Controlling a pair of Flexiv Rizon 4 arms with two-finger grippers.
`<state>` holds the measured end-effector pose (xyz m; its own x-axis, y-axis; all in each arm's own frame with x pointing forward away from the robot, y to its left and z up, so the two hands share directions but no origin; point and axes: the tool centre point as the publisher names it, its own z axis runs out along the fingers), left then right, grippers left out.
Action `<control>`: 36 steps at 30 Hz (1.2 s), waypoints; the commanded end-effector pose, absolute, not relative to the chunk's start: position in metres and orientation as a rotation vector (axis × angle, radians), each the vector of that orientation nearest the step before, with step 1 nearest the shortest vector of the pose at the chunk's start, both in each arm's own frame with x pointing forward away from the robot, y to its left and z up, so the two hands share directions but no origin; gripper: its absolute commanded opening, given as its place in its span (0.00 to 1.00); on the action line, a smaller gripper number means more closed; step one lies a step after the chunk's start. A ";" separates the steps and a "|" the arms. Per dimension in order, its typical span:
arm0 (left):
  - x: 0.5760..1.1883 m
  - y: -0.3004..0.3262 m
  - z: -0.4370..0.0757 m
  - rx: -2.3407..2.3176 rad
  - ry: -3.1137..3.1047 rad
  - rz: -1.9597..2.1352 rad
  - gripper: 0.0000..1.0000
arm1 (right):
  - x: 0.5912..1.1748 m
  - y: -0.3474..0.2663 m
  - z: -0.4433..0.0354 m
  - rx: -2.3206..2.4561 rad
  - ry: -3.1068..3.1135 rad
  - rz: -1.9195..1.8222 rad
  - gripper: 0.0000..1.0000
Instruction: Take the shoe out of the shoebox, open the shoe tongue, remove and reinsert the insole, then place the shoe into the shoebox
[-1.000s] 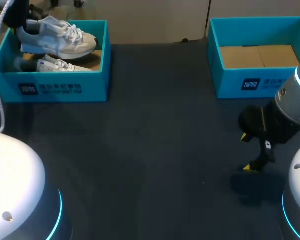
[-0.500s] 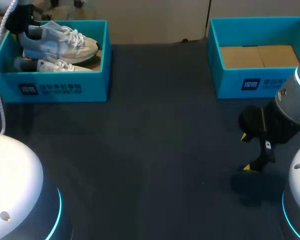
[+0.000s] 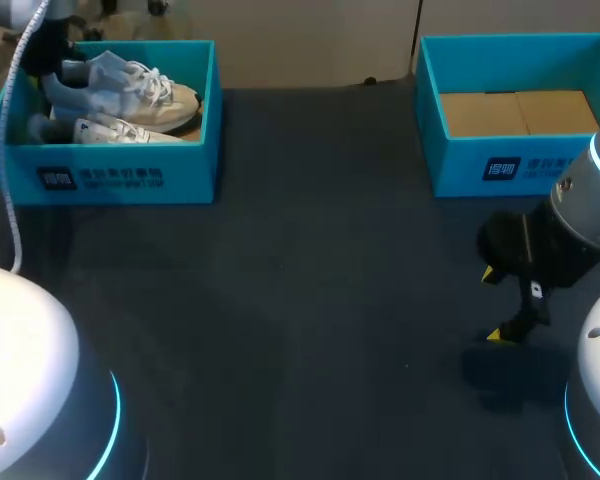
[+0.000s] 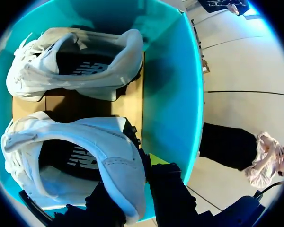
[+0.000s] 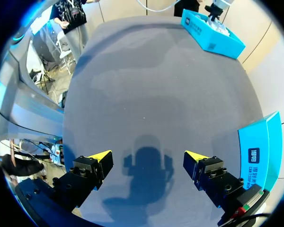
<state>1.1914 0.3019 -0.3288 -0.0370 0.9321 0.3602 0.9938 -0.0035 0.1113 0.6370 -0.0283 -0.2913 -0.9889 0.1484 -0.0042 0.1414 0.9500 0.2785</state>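
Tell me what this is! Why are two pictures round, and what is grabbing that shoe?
These are two robot arms at a dark table. The square picture is from a camera above. The round ones are from little cameras on each arm's wrist. Two blue boxes stand on the table: the left box has two white shoes, the right box none. The left gripper, a two-fingered hand, pinches the heel of one shoe; the other shoe lies beside it. The right gripper hangs open above the table, holding nothing.

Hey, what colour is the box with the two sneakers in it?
The shoebox is teal; the head view shows it best.
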 end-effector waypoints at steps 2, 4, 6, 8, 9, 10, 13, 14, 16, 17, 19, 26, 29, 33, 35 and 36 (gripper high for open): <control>1.199 0.301 -0.329 -2.056 -2.070 -0.470 0.00 | 0.636 -0.028 -0.293 0.230 3.075 0.434 1.00; 1.198 0.298 -0.331 -2.062 -2.062 -0.473 0.00 | 0.636 -0.028 -0.293 0.230 3.075 0.434 1.00; 1.198 0.297 -0.332 -2.065 -2.055 -0.475 0.00 | 0.636 -0.028 -0.293 0.230 3.075 0.434 1.00; 1.198 0.296 -0.333 -2.066 -2.052 -0.476 0.00 | 0.636 -0.028 -0.293 0.230 3.075 0.434 1.00; 1.198 0.295 -0.334 -2.066 -2.051 -0.476 0.00 | 0.636 -0.028 -0.293 0.230 3.075 0.434 1.00; 1.197 0.295 -0.334 -2.066 -2.051 -0.477 0.00 | 0.636 -0.028 -0.293 0.230 3.075 0.434 1.00; 1.197 0.294 -0.336 -2.067 -2.049 -0.473 0.00 | 0.636 -0.028 -0.293 0.230 3.075 0.434 1.00; 1.197 0.293 -0.337 -2.066 -2.044 -0.472 0.00 | 0.636 -0.028 -0.293 0.230 3.075 0.434 1.00; 1.197 0.293 -0.339 -2.064 -2.039 -0.468 0.00 | 0.636 -0.028 -0.293 0.230 3.075 0.434 1.00; 1.196 0.293 -0.339 -2.065 -2.037 -0.467 0.00 | 0.636 -0.028 -0.293 0.230 3.075 0.434 1.00; 1.195 0.292 -0.341 -2.065 -2.032 -0.465 0.00 | 0.636 -0.028 -0.293 0.230 3.075 0.434 1.00; 1.197 0.294 -0.347 -2.054 -2.039 -0.433 0.00 | 0.636 -0.028 -0.293 0.230 3.075 0.434 1.00; 1.197 0.293 -0.349 -2.042 -2.048 -0.427 0.00 | 0.636 -0.028 -0.293 0.230 3.075 0.434 1.00; 1.198 0.293 -0.351 -2.036 -2.053 -0.424 0.00 | 0.636 -0.028 -0.293 0.230 3.075 0.434 1.00; 1.200 0.293 -0.352 -2.034 -2.059 -0.421 0.00 | 0.636 -0.028 -0.293 0.230 3.075 0.434 1.00; 1.200 0.293 -0.351 -2.034 -2.061 -0.419 0.00 | 0.636 -0.028 -0.293 0.230 3.075 0.434 1.00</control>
